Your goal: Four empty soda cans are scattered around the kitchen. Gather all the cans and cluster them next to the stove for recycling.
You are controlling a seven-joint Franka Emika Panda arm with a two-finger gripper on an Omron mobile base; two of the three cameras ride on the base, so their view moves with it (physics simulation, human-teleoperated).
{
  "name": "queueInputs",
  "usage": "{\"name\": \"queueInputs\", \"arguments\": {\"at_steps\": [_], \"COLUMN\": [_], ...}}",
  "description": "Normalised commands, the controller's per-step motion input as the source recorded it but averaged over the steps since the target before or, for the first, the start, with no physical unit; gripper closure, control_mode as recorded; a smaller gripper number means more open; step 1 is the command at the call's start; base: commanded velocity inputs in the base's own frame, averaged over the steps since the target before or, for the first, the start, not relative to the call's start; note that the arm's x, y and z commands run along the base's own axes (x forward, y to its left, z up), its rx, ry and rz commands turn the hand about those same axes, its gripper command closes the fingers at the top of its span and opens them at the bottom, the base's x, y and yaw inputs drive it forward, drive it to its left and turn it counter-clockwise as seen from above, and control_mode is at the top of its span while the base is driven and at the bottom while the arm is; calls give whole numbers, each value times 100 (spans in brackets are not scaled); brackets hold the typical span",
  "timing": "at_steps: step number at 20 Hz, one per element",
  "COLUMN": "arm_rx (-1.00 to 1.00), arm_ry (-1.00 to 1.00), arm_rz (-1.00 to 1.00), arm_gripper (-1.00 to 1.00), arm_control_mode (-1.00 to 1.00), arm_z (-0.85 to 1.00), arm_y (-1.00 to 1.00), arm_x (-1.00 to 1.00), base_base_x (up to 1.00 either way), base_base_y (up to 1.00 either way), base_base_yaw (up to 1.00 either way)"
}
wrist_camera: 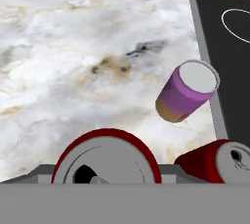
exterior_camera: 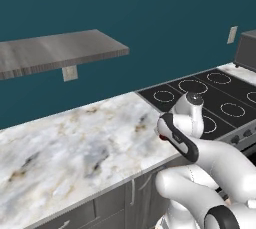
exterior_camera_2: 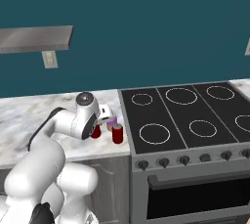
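Three soda cans stand on the marble counter (exterior_camera_2: 29, 115) just left of the stove (exterior_camera_2: 185, 115). My gripper (wrist_camera: 107, 176) is shut on a red can (wrist_camera: 107, 157), whose silver top is close under the hand view; in the right base view this can (exterior_camera_2: 96, 131) sits under the hand (exterior_camera_2: 97, 126). A second red can (wrist_camera: 215, 164) (exterior_camera_2: 117, 133) stands beside it, nearer the stove edge. A purple-magenta can with a silver top (wrist_camera: 185, 93) (exterior_camera_2: 112, 121) stands just beyond them. In the left base view the arm hides the cans apart from a red sliver (exterior_camera: 162, 137).
The black cooktop (exterior_camera: 210, 98) (wrist_camera: 229, 47) has several ringed burners, with knobs (exterior_camera_2: 184, 160) along its front. A grey shelf (exterior_camera: 55, 50) (exterior_camera_2: 34, 38) hangs on the teal wall above the counter (exterior_camera: 75, 143), with an outlet (exterior_camera_2: 49, 59) below it. A dark appliance (exterior_camera: 247, 48) stands far right.
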Motion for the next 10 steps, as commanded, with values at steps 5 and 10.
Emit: {"name": "queueInputs", "arguments": {"at_steps": [5, 10], "arm_rx": [0, 0], "arm_ry": [3, 0], "arm_rz": [0, 0], "arm_gripper": [100, 100], "arm_control_mode": [-100, -100], "arm_z": [-25, -9], "arm_y": [0, 0], "arm_x": [18, 6], "base_base_x": [0, 0], "base_base_y": [0, 0], "base_base_yaw": [0, 0]}}
